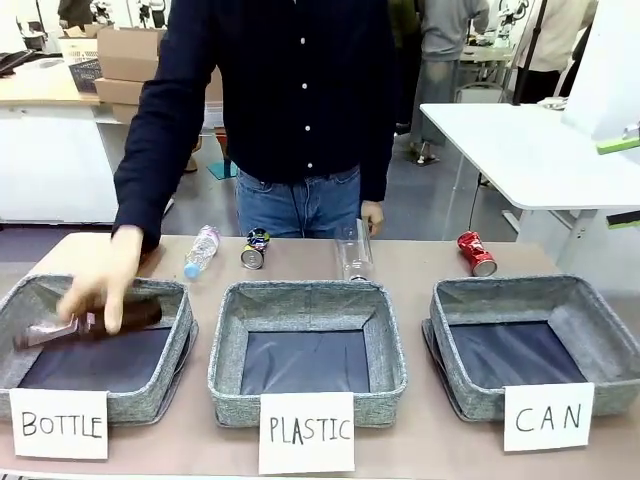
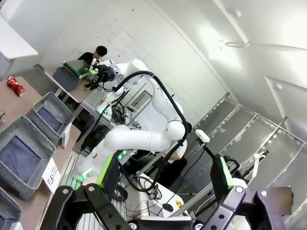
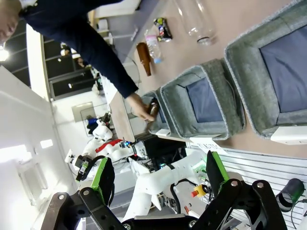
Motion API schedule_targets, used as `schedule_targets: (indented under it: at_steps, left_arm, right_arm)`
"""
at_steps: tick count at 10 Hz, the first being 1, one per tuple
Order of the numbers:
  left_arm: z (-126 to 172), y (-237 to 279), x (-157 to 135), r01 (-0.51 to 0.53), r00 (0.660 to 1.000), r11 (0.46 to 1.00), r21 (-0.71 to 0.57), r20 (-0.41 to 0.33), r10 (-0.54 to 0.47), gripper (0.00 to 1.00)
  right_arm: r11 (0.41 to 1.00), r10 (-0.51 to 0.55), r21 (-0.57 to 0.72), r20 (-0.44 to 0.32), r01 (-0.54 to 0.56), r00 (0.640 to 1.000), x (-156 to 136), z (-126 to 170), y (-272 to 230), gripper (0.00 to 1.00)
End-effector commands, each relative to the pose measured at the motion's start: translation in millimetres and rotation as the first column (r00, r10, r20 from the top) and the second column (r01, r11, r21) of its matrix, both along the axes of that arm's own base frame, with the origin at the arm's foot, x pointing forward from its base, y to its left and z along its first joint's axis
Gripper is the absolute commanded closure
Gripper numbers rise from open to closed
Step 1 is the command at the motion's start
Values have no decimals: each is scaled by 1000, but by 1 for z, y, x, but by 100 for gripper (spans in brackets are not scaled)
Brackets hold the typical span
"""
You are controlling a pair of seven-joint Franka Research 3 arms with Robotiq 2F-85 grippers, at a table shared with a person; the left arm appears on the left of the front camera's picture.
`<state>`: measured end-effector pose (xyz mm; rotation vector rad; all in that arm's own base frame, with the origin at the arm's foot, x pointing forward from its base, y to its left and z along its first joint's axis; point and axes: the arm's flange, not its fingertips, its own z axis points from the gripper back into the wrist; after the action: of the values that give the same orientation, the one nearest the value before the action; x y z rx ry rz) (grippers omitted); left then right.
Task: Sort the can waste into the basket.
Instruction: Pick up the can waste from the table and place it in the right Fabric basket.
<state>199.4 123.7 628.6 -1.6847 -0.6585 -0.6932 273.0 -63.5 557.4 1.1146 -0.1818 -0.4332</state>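
Two crushed cans lie on the far side of the table: a red can just behind the grey basket signed "CAN", and a dark printed can left of the middle. The basket holds nothing. My left gripper is open, high above the table's side and far from both cans. My right gripper is open too, above the table's right side, with nothing between its fingers.
The person's hand holds a brown bottle over the "BOTTLE" bin. The "PLASTIC" bin sits in the middle. Two clear plastic bottles and another brown bottle lie behind the bins.
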Motion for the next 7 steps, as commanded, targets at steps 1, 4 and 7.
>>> schedule_targets:
  at_steps: [1,4,7]
  left_arm:
    - [0,1,-1,-5,1000,1000,14,-11,6,0]
    - [0,1,-1,-5,1000,1000,14,-11,6,0]
    - [0,1,-1,-5,1000,1000,14,-11,6,0]
  right_arm:
    - [1000,10,21,27,-10,1000,2,1,0,0]
    - [1000,10,21,27,-10,1000,2,1,0,0]
    - [1000,10,21,27,-10,1000,2,1,0,0]
